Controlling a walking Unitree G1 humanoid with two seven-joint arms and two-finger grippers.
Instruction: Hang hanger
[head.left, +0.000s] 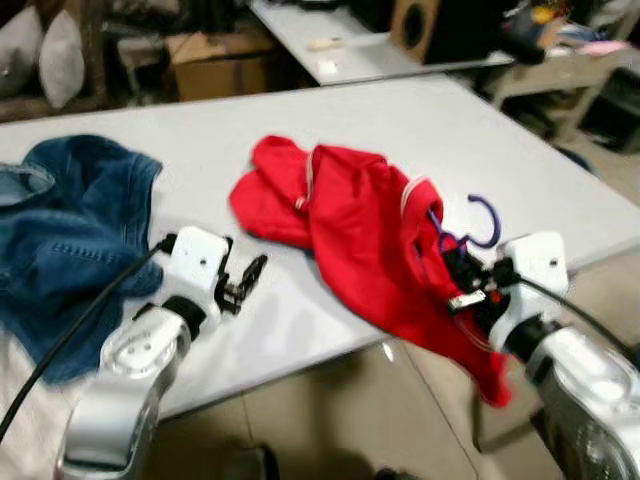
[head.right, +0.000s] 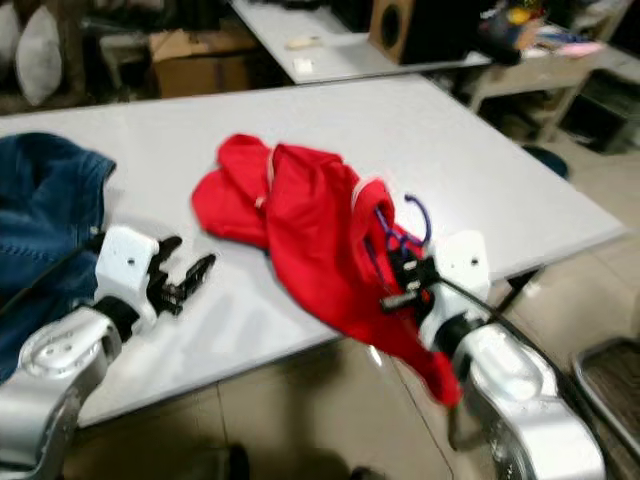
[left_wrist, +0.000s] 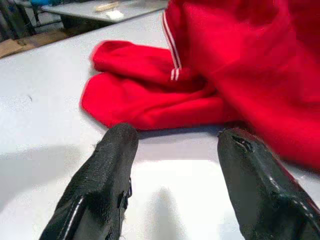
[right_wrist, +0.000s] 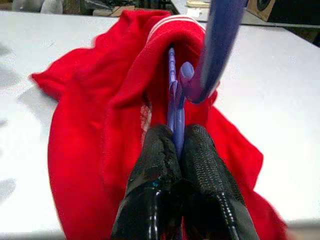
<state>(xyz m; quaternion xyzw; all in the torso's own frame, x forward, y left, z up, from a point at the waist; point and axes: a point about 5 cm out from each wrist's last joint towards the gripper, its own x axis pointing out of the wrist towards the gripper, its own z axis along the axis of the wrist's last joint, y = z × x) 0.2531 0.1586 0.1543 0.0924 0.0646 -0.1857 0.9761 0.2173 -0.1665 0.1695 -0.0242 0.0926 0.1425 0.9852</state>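
Note:
A red garment (head.left: 350, 235) lies crumpled on the white table (head.left: 420, 125), its lower part drooping over the front edge. A purple hanger (head.left: 480, 222) sits inside it, hook sticking out at the collar. My right gripper (head.left: 455, 275) is shut on the purple hanger (right_wrist: 176, 107) near its neck, at the table's front right edge. My left gripper (head.left: 245, 280) stands open over bare table, just left of the garment (left_wrist: 165, 95), with nothing between its fingers (left_wrist: 107, 165).
Blue jeans (head.left: 75, 235) lie heaped at the table's left end. Behind stand a second table (head.left: 330, 45), a cardboard box (head.left: 220, 65), a speaker (head.left: 415, 25) and cushions (head.left: 45, 50). Tiled floor lies below the front edge.

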